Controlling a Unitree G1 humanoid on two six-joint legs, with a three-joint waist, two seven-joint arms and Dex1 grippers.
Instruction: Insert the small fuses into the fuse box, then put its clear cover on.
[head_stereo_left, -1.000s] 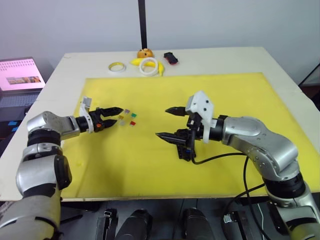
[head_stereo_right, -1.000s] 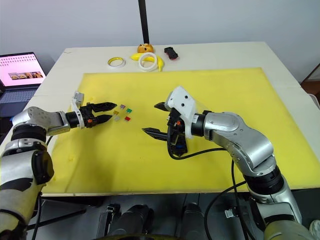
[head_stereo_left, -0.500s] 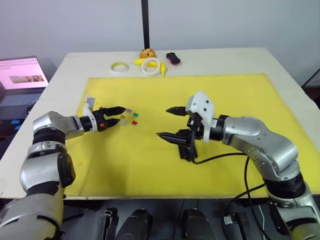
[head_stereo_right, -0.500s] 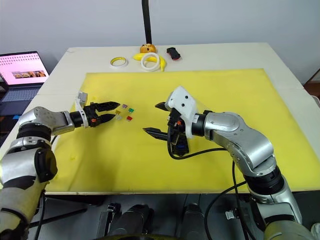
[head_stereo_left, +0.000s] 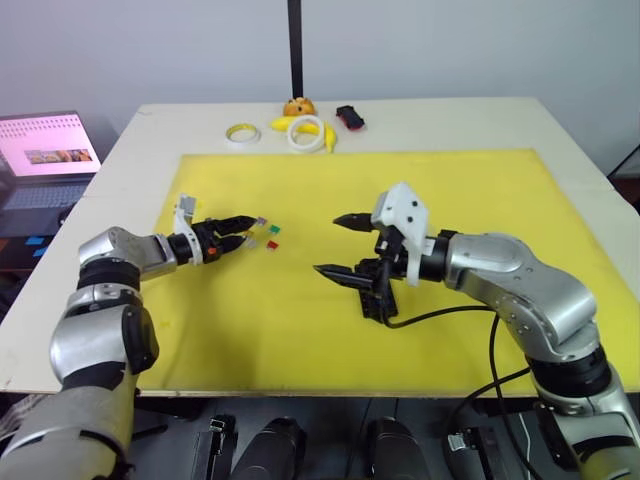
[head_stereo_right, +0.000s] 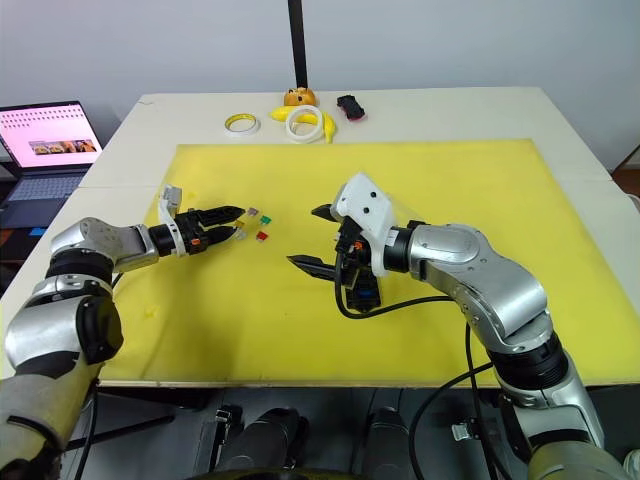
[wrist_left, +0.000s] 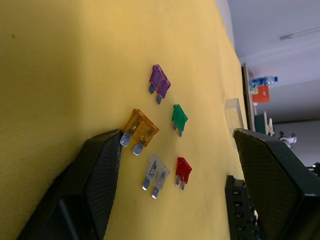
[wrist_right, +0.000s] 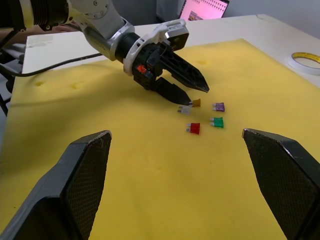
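Note:
Several small fuses (wrist_left: 157, 171) lie in a loose cluster on the yellow mat (head_stereo_left: 450, 190): purple (wrist_left: 160, 83), orange (wrist_left: 141, 129), green (wrist_left: 179, 116), red (wrist_left: 183, 169) and a clear grey one. My left gripper (head_stereo_left: 250, 229) is open at the cluster's left edge, and one fingertip (wrist_left: 114, 142) touches the orange fuse. The black fuse box (wrist_left: 239, 206) lies beyond the fuses, partly hidden under my right arm (head_stereo_left: 372, 297). A clear cover (wrist_left: 233, 112) lies near it. My right gripper (head_stereo_left: 327, 244) hangs wide open and empty, right of the fuses.
At the table's far edge sit two tape rings (head_stereo_left: 240, 133) (head_stereo_left: 305, 130), a banana (head_stereo_left: 322, 136), an orange toy (head_stereo_left: 297, 106) and a small black-and-red object (head_stereo_left: 349, 117). A laptop (head_stereo_left: 45, 150) stands off the table's left. A black cable (head_stereo_left: 440, 315) trails from my right arm.
My left gripper has crept forward to the fuses, its fingertip now at the orange one. The right arm has stayed put. The head view has shifted slightly.

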